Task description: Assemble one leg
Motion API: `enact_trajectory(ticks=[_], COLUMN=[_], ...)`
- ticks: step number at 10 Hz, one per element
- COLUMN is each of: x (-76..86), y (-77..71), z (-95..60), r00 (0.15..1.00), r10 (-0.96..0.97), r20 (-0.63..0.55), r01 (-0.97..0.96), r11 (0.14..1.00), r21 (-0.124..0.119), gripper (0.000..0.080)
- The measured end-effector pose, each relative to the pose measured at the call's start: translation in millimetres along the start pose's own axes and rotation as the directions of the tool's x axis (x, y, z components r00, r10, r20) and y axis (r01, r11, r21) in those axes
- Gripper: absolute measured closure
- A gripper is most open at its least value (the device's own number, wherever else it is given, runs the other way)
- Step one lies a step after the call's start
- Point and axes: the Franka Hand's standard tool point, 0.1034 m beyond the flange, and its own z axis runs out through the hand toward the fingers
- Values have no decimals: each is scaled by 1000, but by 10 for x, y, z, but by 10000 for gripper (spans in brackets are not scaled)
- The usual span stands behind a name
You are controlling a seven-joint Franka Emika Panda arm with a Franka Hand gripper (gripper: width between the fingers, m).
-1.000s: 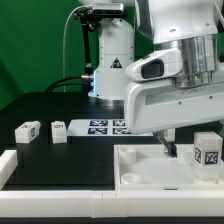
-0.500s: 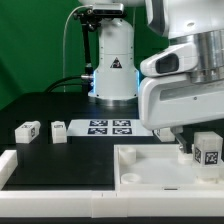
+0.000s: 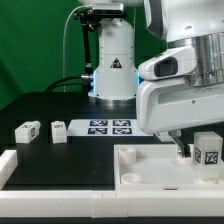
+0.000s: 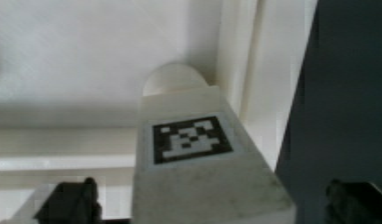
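End effector [image 4: 214, 198] open; leg [image 4: 191, 140] sits between its jaws, touching neither, tag visible.

The gripper [image 3: 183, 150] hangs just beside a tagged leg [image 3: 208, 152] (at the exterior view's right edge), above the white tray [image 3: 150, 172].
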Motion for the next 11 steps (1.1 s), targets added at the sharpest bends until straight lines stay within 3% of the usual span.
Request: enact_trajectory(ticks=[1, 2, 3, 8, 9, 11], x=[1, 1, 0, 0, -4, -15], y=[-3, -2, 1, 3, 27, 58], z=[0, 0, 0, 1, 4, 5], r00=[1000, 1000, 1000, 1000, 982, 854], r10=[0, 0, 0, 31, 190, 520], r20=[0, 0, 0, 0, -14, -26], r01=[0, 0, 0, -31, -189, -520], r11=[1000, 1000, 1000, 1000, 982, 854], r21=[0, 0, 0, 1, 18, 22], gripper=[238, 438, 506, 506, 506, 505])
